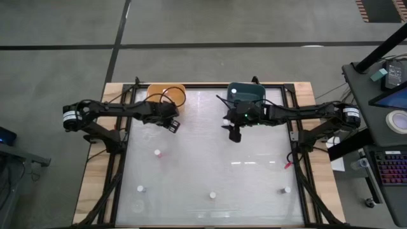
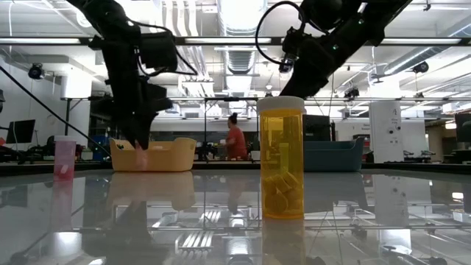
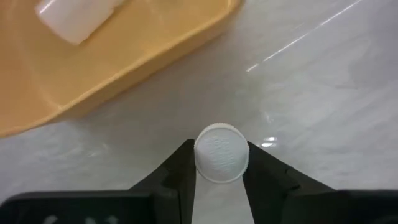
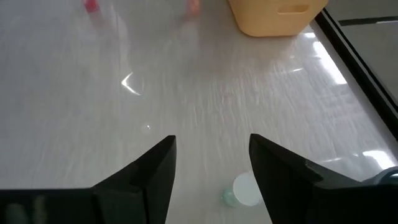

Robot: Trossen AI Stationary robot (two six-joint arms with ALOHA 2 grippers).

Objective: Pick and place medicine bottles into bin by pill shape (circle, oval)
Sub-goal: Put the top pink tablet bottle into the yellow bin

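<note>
Clamped between the two dark fingers [image 3: 180, 180] of the left gripper [image 1: 172, 124] was a small medicine bottle [image 3: 221, 153], its ribbed white cap seen from above and pinched at both sides. The bottle was held just beside the yellow bin [image 1: 166, 95] at the table's far edge, left of the middle. The right gripper [image 1: 234, 131] was seen with its fingers partly open and nothing between them, near the teal bin [image 1: 247, 93] at the far edge, right of the middle; a white-capped bottle [image 4: 245, 190] lay on the table beneath it. Other bottles were scattered toward the near edge: one [image 1: 157, 152] left of the centre, one [image 1: 140, 188] near the near-left corner, one [image 1: 212, 195] at the near middle and one [image 1: 287, 189] near the near-right corner. The bottles were judged to be light, stiff and smooth, easily tipped or slipped on the glossy table [image 1: 210, 159]. A hold low on the cap or across the body would be judged safest.
</note>
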